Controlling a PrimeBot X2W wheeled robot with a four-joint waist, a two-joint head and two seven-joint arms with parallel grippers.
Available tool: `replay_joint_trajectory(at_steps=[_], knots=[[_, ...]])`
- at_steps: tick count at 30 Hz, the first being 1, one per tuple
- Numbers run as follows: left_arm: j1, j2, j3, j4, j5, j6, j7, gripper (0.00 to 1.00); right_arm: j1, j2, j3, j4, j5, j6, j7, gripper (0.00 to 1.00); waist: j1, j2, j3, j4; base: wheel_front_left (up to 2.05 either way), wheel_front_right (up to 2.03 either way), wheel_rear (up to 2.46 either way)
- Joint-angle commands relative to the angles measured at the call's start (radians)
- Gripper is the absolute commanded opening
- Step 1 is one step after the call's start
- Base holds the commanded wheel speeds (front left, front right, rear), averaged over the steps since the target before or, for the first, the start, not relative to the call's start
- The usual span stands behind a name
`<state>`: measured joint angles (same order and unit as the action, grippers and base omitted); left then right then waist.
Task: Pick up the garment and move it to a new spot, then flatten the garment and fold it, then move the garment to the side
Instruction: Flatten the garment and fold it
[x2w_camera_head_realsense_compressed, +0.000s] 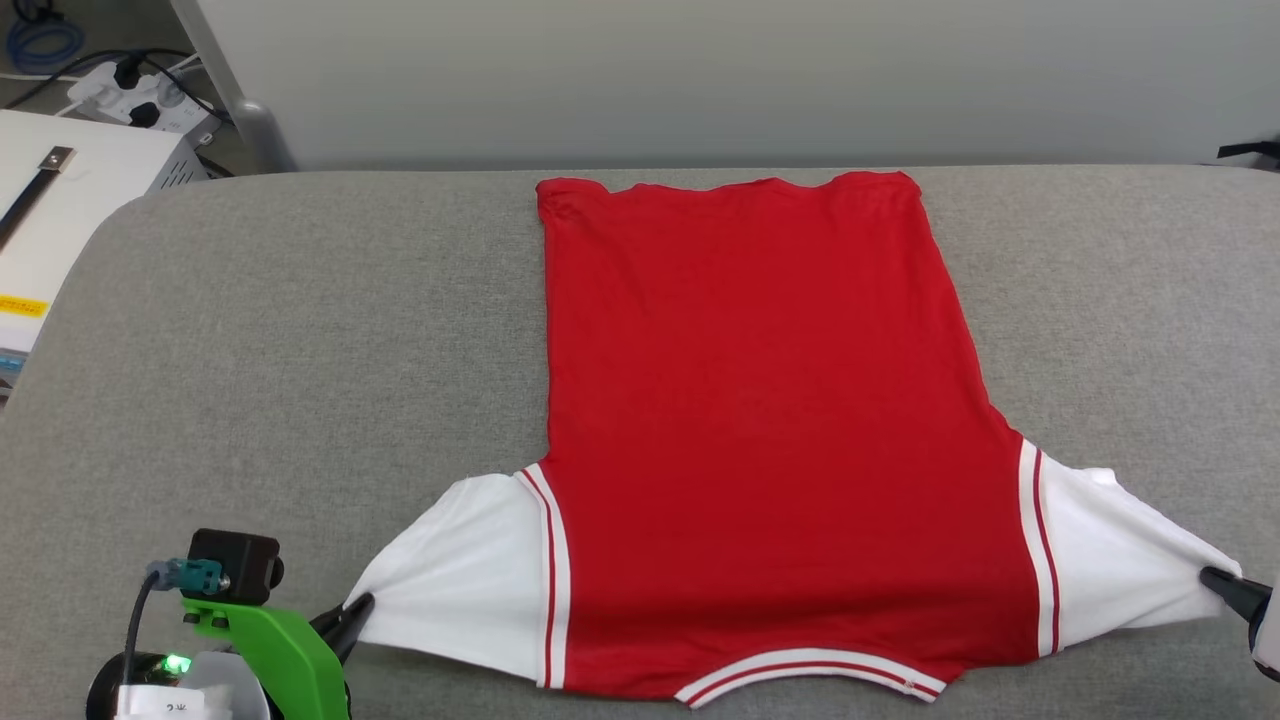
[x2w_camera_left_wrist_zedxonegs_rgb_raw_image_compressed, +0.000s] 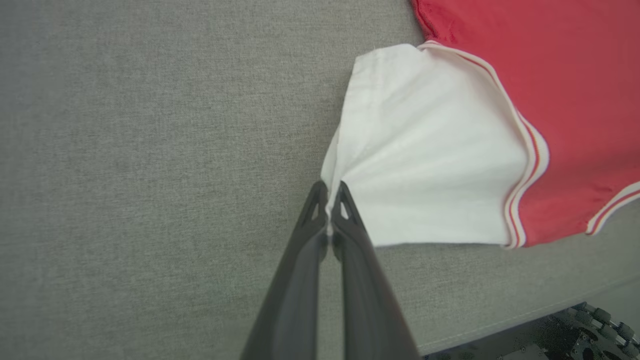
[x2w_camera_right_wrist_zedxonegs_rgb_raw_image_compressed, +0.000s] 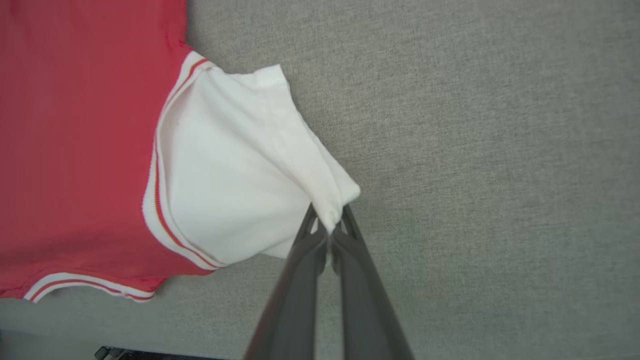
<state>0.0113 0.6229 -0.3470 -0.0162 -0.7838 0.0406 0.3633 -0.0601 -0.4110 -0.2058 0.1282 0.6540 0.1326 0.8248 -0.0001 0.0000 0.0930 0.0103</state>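
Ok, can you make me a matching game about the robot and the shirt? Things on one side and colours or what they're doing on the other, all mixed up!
Things:
1. left hand
2. shirt body
3. sleeves
4. table covering

Match with:
A. grey
B. shut on a sleeve tip
C. red
D. white

Pairs: 1-B, 2-C, 3-D, 4-A

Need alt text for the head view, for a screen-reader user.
A red jersey with white short sleeves lies spread flat on a grey fabric surface, collar toward the robot, plain red side up. The left gripper is shut on the tip of one sleeve and the right gripper on the other, both sleeves drawn outward.
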Motion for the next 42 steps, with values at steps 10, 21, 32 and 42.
replay_joint_trajectory(at_steps=[10,21,32,42], knots=[[-0.017,0.002,-0.032,-0.100,-0.008,-0.005,0.052,0.00,0.014,0.056,-0.068,-0.146,-0.064,-0.002,0.099,1.00,0.0001,0.0000,0.067,0.019,0.00,0.00,0.00],[-0.024,0.037,-0.048,-0.296,0.000,0.024,0.130,0.00,-0.231,0.038,-0.058,-0.287,-0.042,-0.002,0.210,1.00,0.0001,0.0000,0.216,0.093,0.00,0.00,0.00],[-0.068,0.052,-0.069,-0.459,0.071,0.049,0.153,0.00,-0.651,-0.051,0.001,-0.177,-0.117,-0.002,0.356,1.00,0.0001,0.0000,0.417,0.200,0.00,0.00,0.00],[-0.165,-0.013,-0.127,-0.471,0.136,0.023,0.115,0.00,-0.967,-0.118,0.041,0.078,-0.260,-0.002,0.406,1.00,0.0001,0.0000,0.556,0.318,0.00,0.00,0.00]])
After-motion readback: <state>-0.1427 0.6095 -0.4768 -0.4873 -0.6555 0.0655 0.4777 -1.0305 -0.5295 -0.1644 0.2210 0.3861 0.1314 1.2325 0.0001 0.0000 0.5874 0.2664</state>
